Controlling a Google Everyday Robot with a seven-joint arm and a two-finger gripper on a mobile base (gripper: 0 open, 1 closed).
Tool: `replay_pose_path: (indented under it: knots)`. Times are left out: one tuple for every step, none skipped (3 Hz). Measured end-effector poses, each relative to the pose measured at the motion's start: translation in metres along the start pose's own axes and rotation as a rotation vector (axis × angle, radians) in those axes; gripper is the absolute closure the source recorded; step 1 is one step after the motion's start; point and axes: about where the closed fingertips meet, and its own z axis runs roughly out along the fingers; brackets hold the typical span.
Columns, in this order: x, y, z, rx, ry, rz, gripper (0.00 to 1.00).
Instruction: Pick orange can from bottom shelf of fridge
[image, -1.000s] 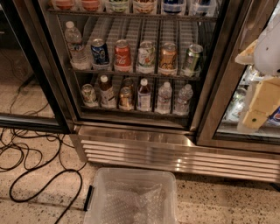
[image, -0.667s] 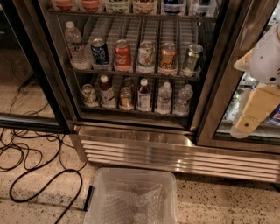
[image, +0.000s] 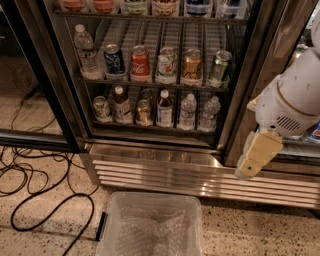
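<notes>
Since a second ago the arm has swung down and to the left, so the claw (image: 248, 168) now hangs in front of the right end of the louvred base (image: 165, 172) rather than up beside the door frame. The claw is wide open, and nothing shows in it.

Nearest to us, a clear plastic bin (image: 110, 210) sits on the speckled floor (image: 260, 230) with crumpled clear wrap inside it. Black cables (image: 47, 205) loop over the floor to its left. Just beyond the bin runs the louvred base, stainless steel, as wide as the fridge (image: 62, 90).

Above it lies the bottom shelf (image: 155, 127). Left to right we see a pale silver-green can (image: 101, 108), a dark bottle with a white cap (image: 121, 104), the orange can (image: 143, 112), a second capped bottle (image: 164, 108) and two clear water bottles (image: 187, 112). The orange can stands upright near the front rail, between the two capped bottles and shorter than both — well apart from the claw, which is off to the right and lower.

One shelf up stand a water bottle (image: 86, 50), a blue can (image: 114, 59), a red can (image: 140, 63), a pale can (image: 166, 64), a gold-orange can (image: 191, 65) and a green can (image: 220, 65).
</notes>
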Motion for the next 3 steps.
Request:
replay_pose_path:
  knots:
    - [0.0,0.0,0.0,0.0,0.0,0.0,0.0]
    - [-0.011,0.014,0.029,-0.021,-0.044,0.006,0.0]
    - [-0.037,0.032,0.088,-0.065,-0.112,0.038,0.0]
